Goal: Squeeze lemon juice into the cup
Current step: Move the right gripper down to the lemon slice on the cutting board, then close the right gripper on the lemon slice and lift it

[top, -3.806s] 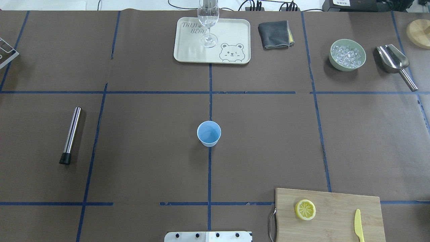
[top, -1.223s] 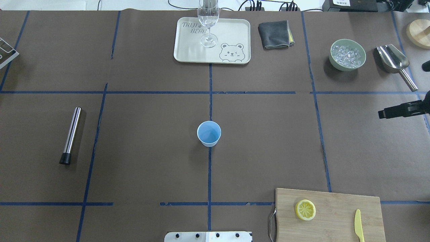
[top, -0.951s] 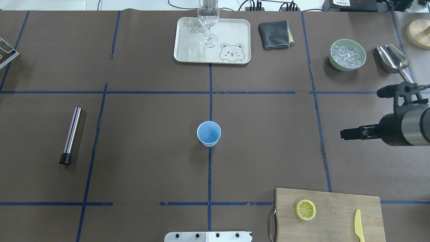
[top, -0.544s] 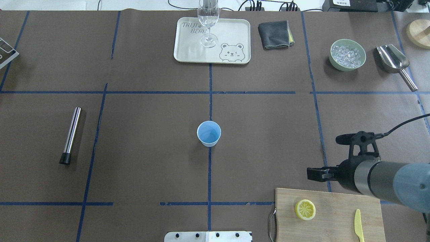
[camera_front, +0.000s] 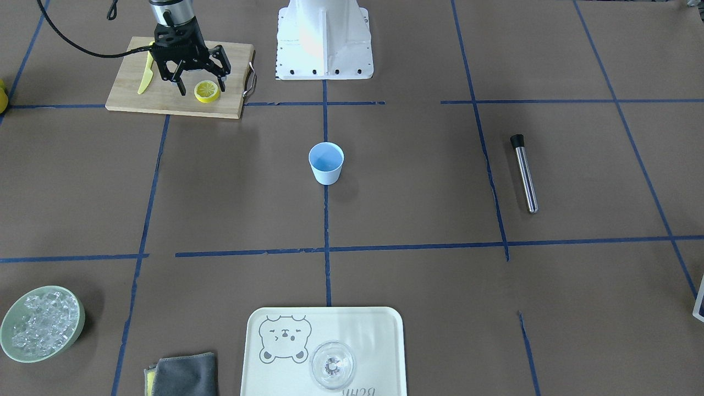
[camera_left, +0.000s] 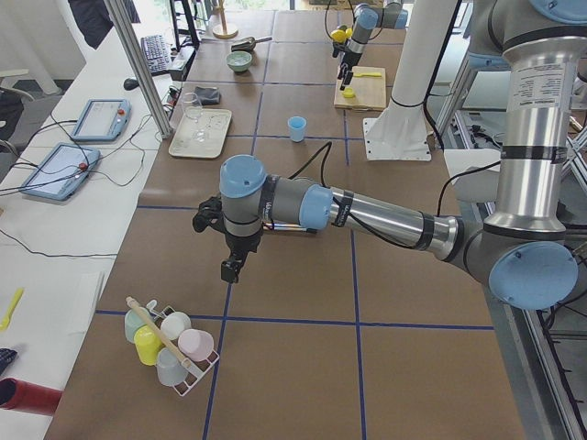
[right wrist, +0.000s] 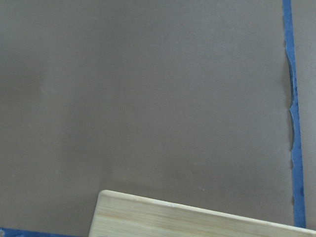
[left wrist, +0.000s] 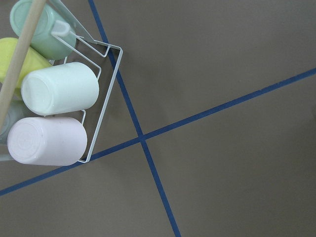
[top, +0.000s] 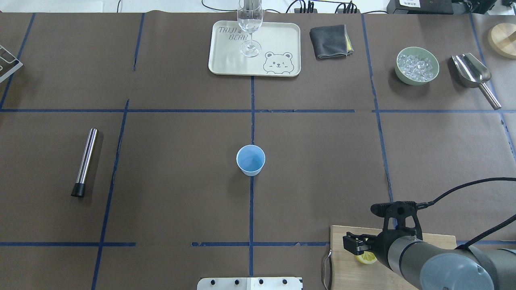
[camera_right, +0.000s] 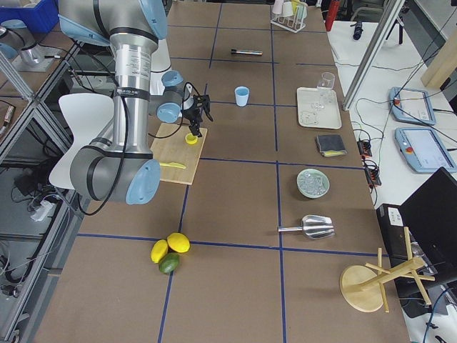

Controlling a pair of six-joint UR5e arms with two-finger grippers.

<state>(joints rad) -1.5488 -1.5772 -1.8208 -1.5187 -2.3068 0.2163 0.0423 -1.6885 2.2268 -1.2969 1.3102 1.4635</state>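
The lemon (camera_front: pixel 207 91), a round yellow slice with a pale segmented face, lies on the wooden cutting board (camera_front: pixel 165 100). My right gripper (camera_front: pixel 201 89) hangs just above it, open, with one finger on each side of it. In the overhead view this gripper (top: pixel 354 245) covers most of the lemon (top: pixel 366 258). The light-blue cup (top: pixel 250 160) stands upright at the table's middle, apart from both arms. My left gripper (camera_left: pixel 231 269) shows only in the exterior left view, far from the cup; I cannot tell whether it is open or shut.
A yellow knife (camera_front: pixel 145 77) lies on the board beside the gripper. A tray (top: pixel 278 36) with a clear glass (top: pixel 250 28), a grey cloth (top: pixel 329 41), a bowl of ice (top: pixel 417 65) and a metal scoop (top: pixel 473 74) sit along the far side. A steel muddler (top: pixel 85 161) lies left. A cup rack (camera_left: pixel 170 346) stands near my left gripper.
My right arm came in from the right edge and swept toward the near side to the cutting board. Its open gripper now sits over the lemon. The lemon and cup have not moved.
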